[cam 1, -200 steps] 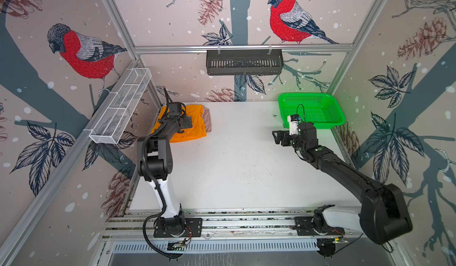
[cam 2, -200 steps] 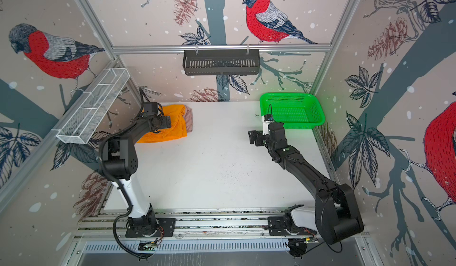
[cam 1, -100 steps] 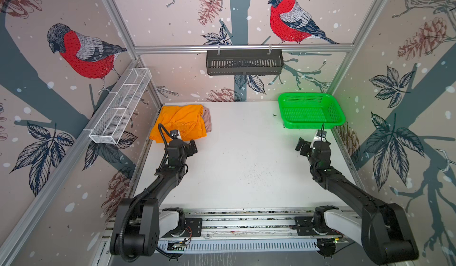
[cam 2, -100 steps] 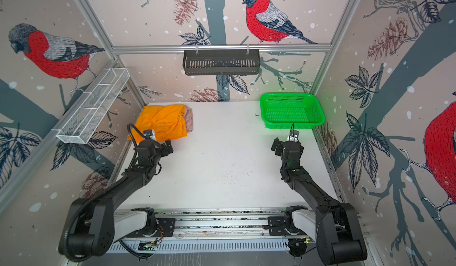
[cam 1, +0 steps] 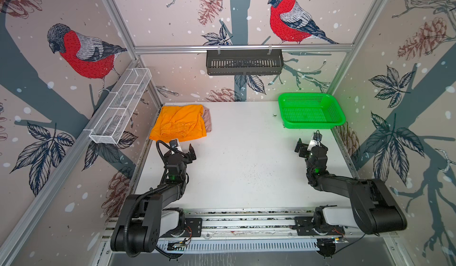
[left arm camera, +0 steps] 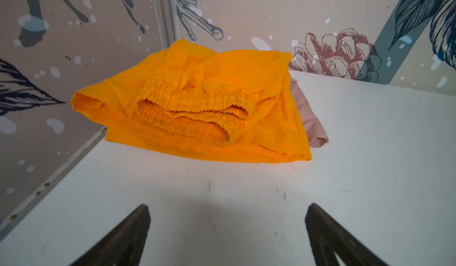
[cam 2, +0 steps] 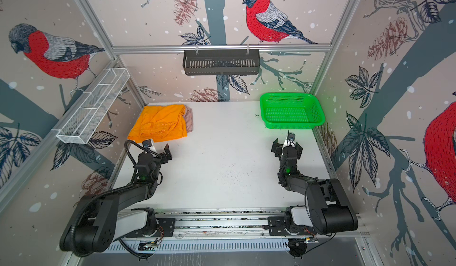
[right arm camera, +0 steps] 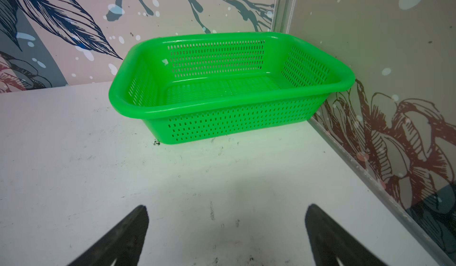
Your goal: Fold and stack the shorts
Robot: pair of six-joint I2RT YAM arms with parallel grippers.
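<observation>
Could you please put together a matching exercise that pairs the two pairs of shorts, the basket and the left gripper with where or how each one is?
Things:
1. orange shorts
2. pink shorts
3. green basket
4. left gripper

Place or state:
A. open, holding nothing
B. empty, in the far right corner
C. top of the pile, in the far left corner
D. under another garment, only an edge showing

Pairs: 1-C, 2-D, 3-B, 4-A

Orange shorts [cam 1: 178,124] plain bright orange; pink shorts [cam 1: 207,119] pale dusty pink; basket [cam 1: 311,125] vivid green mesh; tabletop [cam 1: 246,158] white, speckled.
</observation>
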